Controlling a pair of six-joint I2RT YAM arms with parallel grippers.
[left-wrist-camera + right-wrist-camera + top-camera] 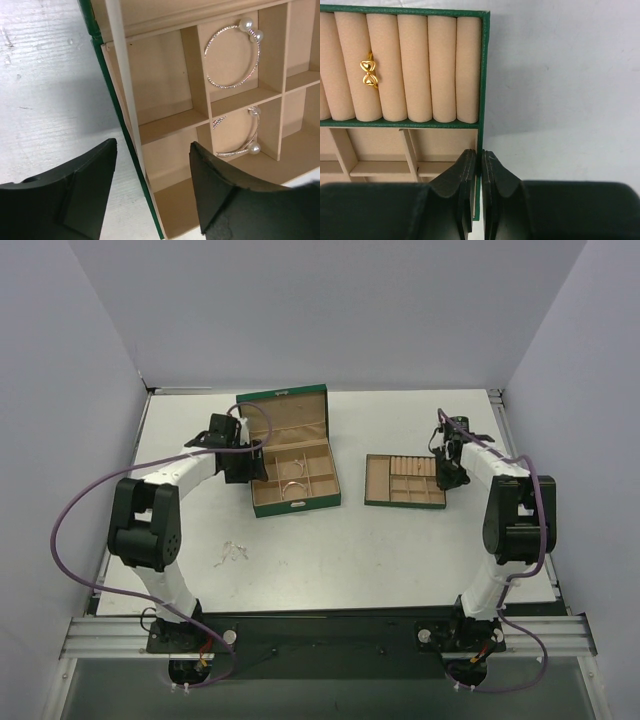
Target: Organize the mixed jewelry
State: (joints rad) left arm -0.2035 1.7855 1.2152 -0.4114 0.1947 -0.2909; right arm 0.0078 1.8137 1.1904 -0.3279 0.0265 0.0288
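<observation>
A white table [400, 550] is standing between pale lavender walls [330, 310]. The left claw [152, 145] is hanging wide open astride the left wall of the green box [283, 420], one jaw outside it and one inside. Ahead and to its right, two silvery pearl-tipped bangles are lying in neighbouring compartments [230, 55]: the farther hoop [231, 85] and the nearer hoop [239, 151]. The fine chain [232, 553] is lying on the table well behind that claw. The right claw [480, 155] is pinching narrowly on the right wall of the green tray [485, 75]. The gold ring [368, 73] is sitting on the rolls [415, 65], ahead and to its left.
</observation>
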